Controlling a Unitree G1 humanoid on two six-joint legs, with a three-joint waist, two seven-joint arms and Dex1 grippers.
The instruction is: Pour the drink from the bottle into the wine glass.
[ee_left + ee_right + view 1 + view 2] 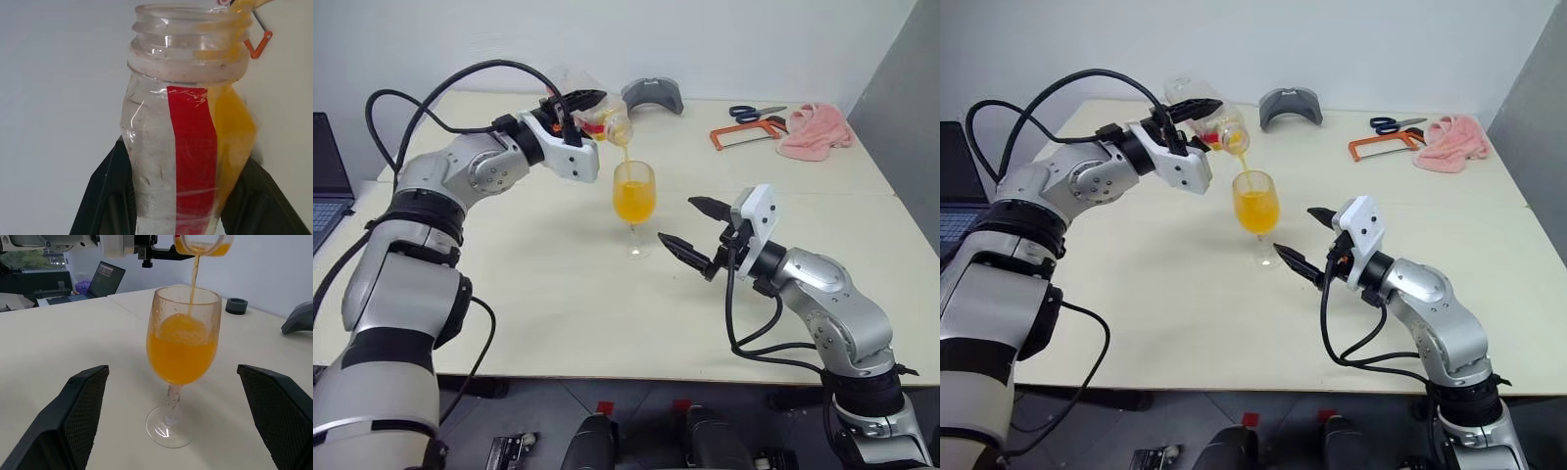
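While the pour runs, by view:
Head view: left gripper (579, 110) pinches the tilted bottle (607, 121) over the wine glass (634, 201) at mid-table, so the drink (633, 200) falls inside.
Left wrist view: little remains in the bottle's low side.
Right wrist view: right gripper (188, 416), spread wide, flanks the glass untouched, probably guarding it.

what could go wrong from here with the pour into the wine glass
1. The wine glass is already well over half full while the drink streams in from the tilted bottle; pouring on could overflow it.
2. The stream drops in near the rim, so a small wobble of the left hand could spill juice on the table.
3. The open right hand hovers beside the thin stem; a nudge might tip the glass.
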